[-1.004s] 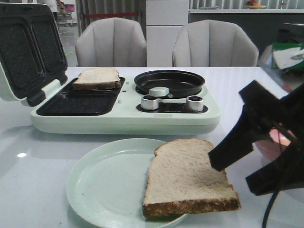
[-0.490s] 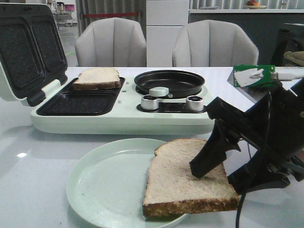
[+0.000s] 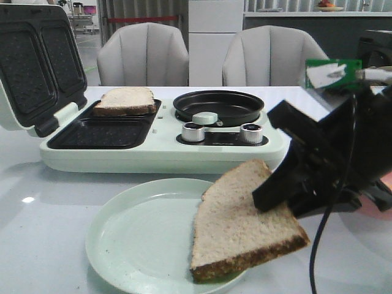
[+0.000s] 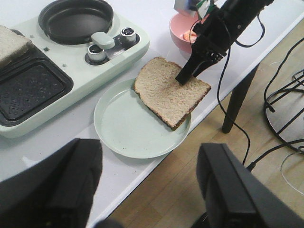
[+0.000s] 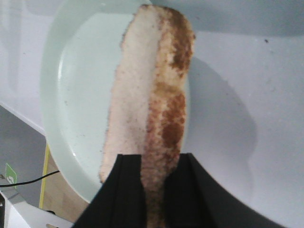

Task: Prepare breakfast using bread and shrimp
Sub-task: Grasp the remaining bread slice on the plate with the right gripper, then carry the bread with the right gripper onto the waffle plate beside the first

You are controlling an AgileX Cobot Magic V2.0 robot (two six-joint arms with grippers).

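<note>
One slice of bread (image 3: 236, 223) hangs tilted over the pale green plate (image 3: 135, 236), its right edge raised and its lower front corner still on the plate. My right gripper (image 3: 278, 190) is shut on that raised edge; in the right wrist view the crust (image 5: 164, 114) runs between the fingers (image 5: 128, 190). A second bread slice (image 3: 124, 100) lies in the back tray of the sandwich maker (image 3: 153, 156). Pale orange shrimp (image 4: 184, 34) show in a pink bowl (image 4: 174, 28), partly hidden behind the right arm. My left gripper (image 4: 151, 145) stands open and empty, above the table's front edge.
The sandwich maker's lid (image 3: 37, 64) stands open at the left. A black round pan (image 3: 217, 105) sits on its right half, with two knobs (image 3: 251, 132) in front. Cables (image 4: 228, 71) hang off the table's right side. Two grey chairs (image 3: 144, 55) stand behind.
My right gripper has come in from the right, shut on the plate slice's right edge and raised it, so the slice now tilts up off the plate.
</note>
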